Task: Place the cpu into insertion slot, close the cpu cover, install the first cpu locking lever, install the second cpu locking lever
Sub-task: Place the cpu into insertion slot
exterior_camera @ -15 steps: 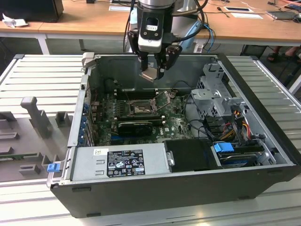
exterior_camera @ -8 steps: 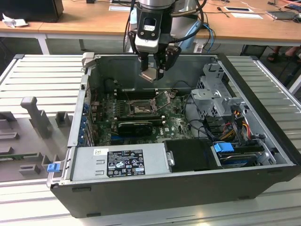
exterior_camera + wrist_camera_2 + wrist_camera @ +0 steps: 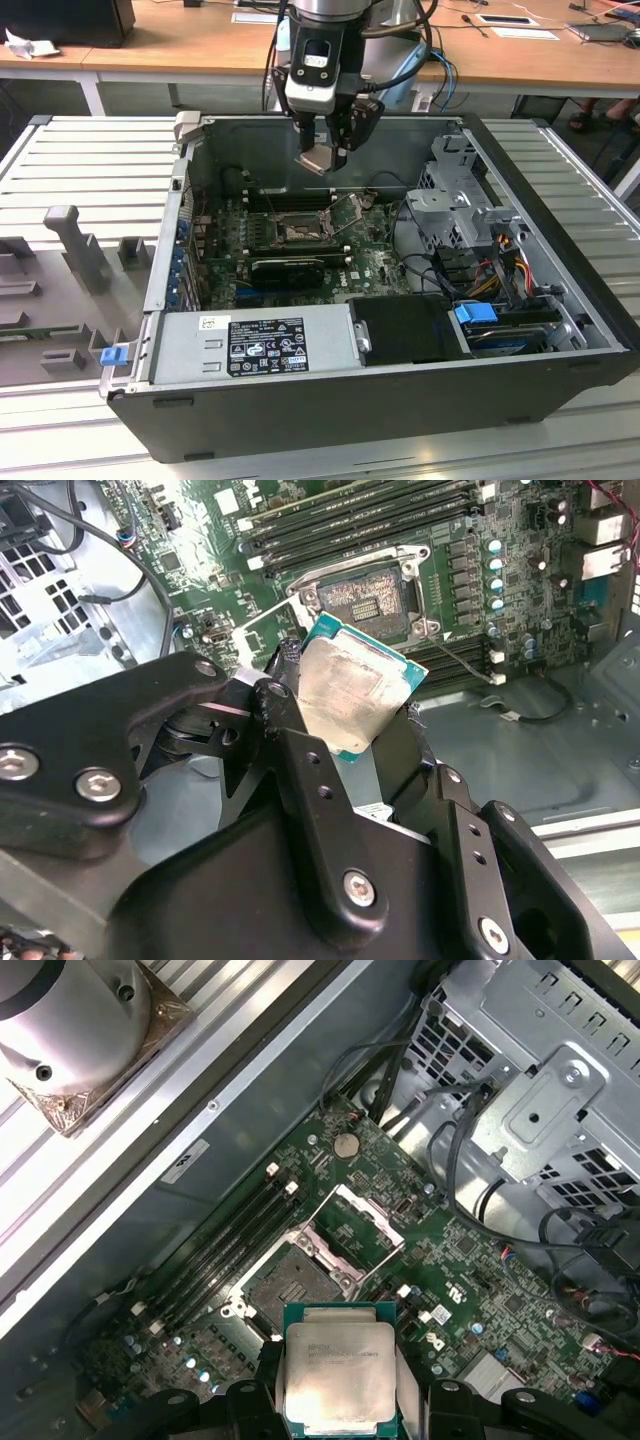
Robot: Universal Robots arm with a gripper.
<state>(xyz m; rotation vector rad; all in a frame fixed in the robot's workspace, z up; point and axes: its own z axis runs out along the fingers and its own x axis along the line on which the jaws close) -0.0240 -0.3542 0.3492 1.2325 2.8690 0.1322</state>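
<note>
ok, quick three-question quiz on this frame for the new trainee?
1. True or false: the gripper is empty.
2. The cover of the socket is: A) shut, B) swung open, C) missing.
3. Where is the chip relative to the socket?

Key
1. False: it grips the chip by its edges.
2. B.
3. Held in the air above the board, not yet in the socket.
</note>
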